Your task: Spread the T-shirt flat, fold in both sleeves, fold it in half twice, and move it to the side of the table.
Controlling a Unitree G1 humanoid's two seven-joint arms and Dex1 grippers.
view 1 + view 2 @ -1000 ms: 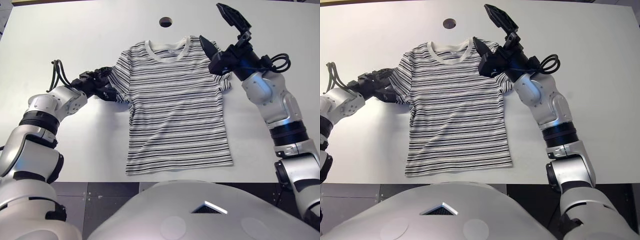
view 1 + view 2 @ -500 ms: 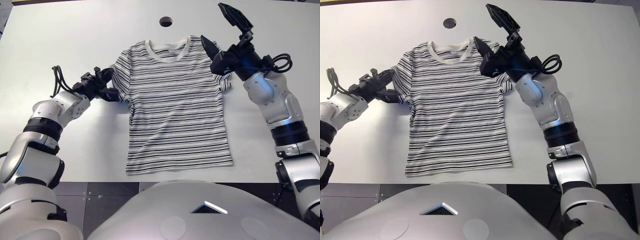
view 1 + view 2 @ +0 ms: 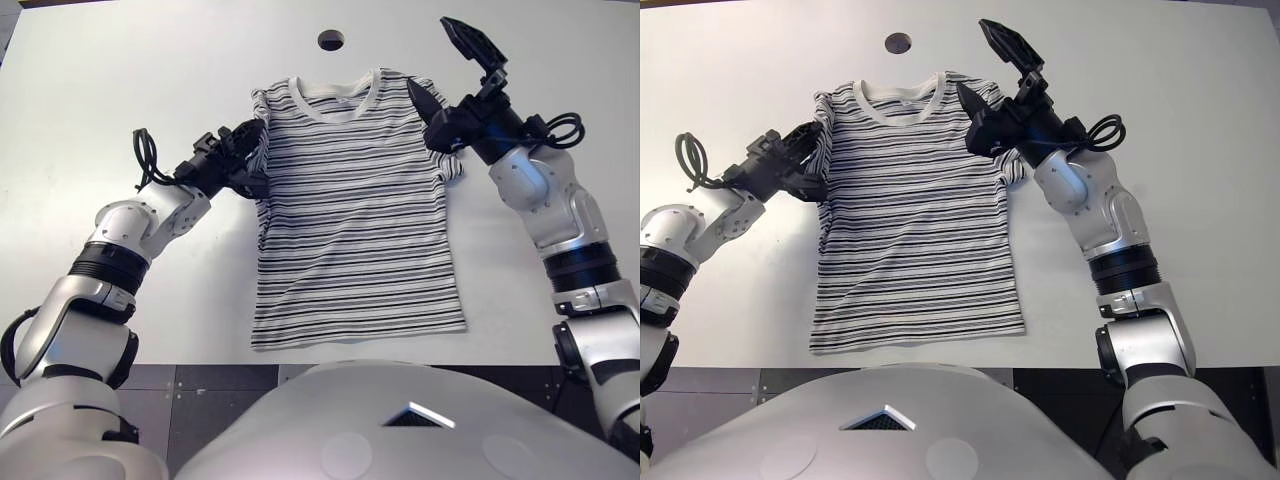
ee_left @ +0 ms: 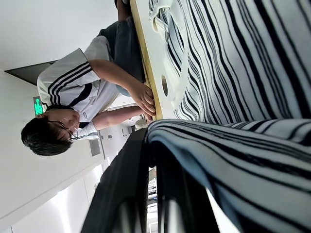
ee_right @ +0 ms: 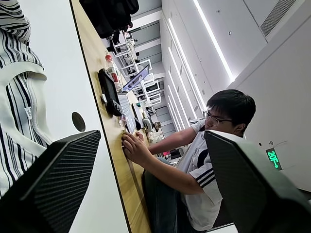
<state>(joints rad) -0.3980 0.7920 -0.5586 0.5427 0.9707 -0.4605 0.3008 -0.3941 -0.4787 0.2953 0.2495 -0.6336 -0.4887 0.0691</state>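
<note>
Left eye view: the left claw [image 3: 250,158] is seen clamped on the sleeve [image 3: 262,108] left of the collar [image 3: 335,95] (striped cloth is pinched between its fingers in the wrist view), with the sleeve lifted and turned inward. The right claw [image 3: 427,50] is held wide open just right of the collar. The T-shirt [image 3: 350,220] is spread on the tabletop [image 3: 120,60]. The sleeve should be laid flat across the chest, its crease kept straight, before it is released.
</note>
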